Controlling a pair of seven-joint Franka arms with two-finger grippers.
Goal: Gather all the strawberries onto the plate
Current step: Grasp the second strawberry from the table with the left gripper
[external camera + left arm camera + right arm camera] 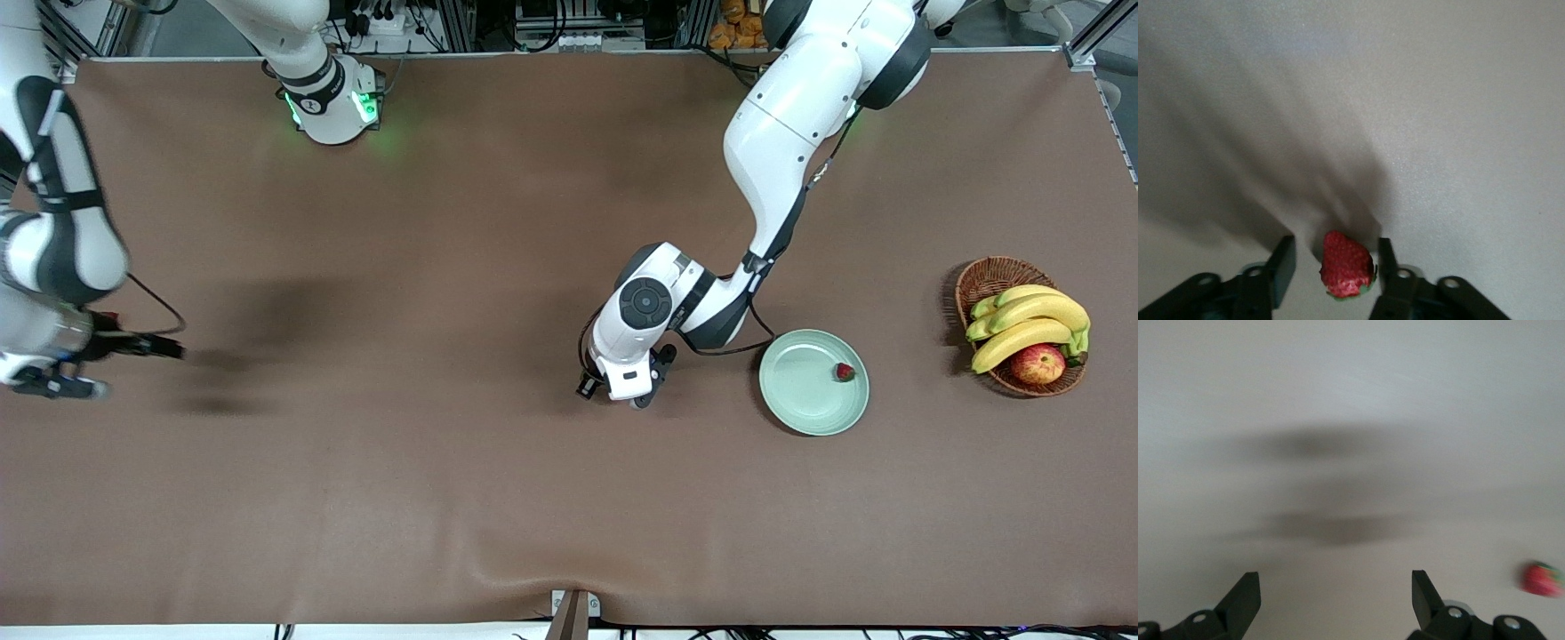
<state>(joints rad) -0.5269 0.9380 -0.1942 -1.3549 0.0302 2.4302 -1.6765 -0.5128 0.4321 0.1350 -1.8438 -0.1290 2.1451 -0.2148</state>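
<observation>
Fingers of my left gripper (1335,261) straddle, spread, a tiny red strawberry (1347,265) on brown tabletop (444,489) at the pale mint-green round plate's (800,396) nine o'clock, ready to pinch; my right gripper (1335,588) moves open.

Front view is evenly lit from overhead, with soft shadows on the table (444,498). Both wrist views look washed out; the right one's smeared, its strawberry (1542,579) just a blur.
</observation>
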